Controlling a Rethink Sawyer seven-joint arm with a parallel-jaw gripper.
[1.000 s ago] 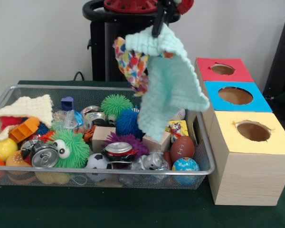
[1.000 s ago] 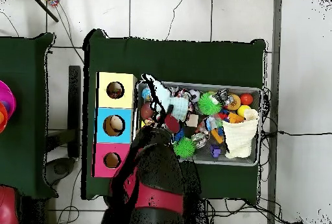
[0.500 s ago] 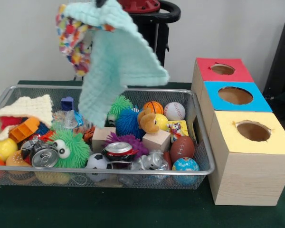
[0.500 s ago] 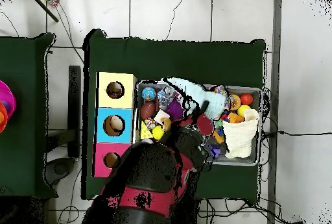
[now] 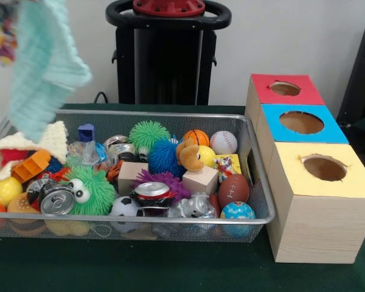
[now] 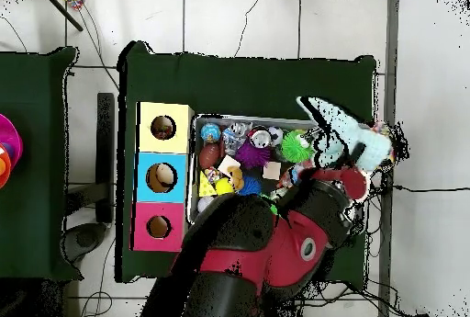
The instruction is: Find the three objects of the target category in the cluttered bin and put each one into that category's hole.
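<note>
**A:** At the top left corner of the front view, what hangs there?

**B:** A mint knitted cloth (image 5: 39, 73) with a patterned cloth (image 5: 1, 27) bunched beside it. Both run off the picture's edge, hanging above the left end of the cluttered bin (image 5: 170, 114). The end effector is cut off there.

**A:** And the target things?

**B:** One crumpled wrapper (image 5: 226, 164), printed yellow and red, lies in the bin's right part, between a wood block (image 5: 201, 179) and the mesh wall, just behind a toy football (image 5: 233, 190). Other wrappers I cannot pick out in the clutter. The yellow-topped hole (image 5: 324, 168) is in the nearest box, just right of the bin on the green surface (image 5: 170, 267), with nothing in its mouth.

**A:** From overhead?

**B:** The red arm (image 6: 303, 231) covers the lower part of the bin (image 6: 275, 118). The end effector (image 6: 355, 154) shows as a dark bar over the bin's right end, clamped on the mint knitted cloth (image 6: 335, 122). Its fingers are buried in the fabric. The patterned cloth (image 6: 381, 139) sticks out past the rim.

**A:** The wrapper?

**B:** A yellow patch (image 6: 216, 183) near the bin's left wall, well apart from the end effector. The yellow-topped hole (image 6: 162, 128) is just left of the bin.
</note>
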